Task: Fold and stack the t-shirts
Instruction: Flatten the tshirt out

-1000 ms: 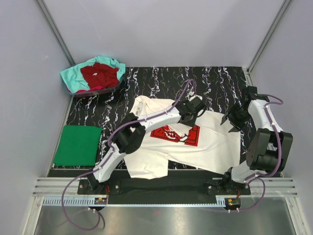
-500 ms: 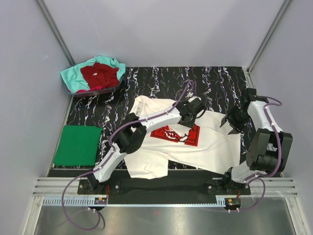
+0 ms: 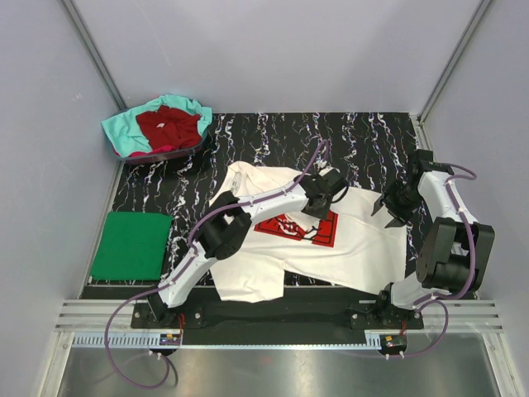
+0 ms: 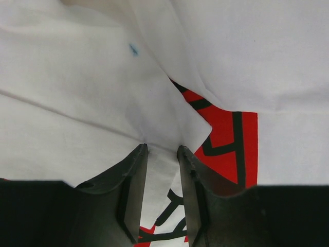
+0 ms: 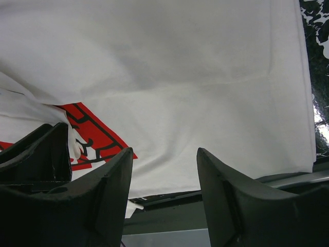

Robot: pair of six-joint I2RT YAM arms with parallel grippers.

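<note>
The white t-shirt with a red chest print lies spread on the black marbled table. My left gripper reaches over the shirt's middle. In the left wrist view its jaws stand narrowly apart, just above the white cloth beside the print. My right gripper hovers open over the shirt's right side, with cloth showing between its fingers. A folded green t-shirt lies at the left. The dark red t-shirt and the teal one sit crumpled together.
The dark red and teal shirts lie in a dark grey basket at the table's far left corner. Grey walls enclose the table on three sides. A metal rail carrying both arm bases runs along the near edge.
The left arm has lowered slightly over the shirt's middle. The right gripper has barely moved. The shirt's outline looks the same.
</note>
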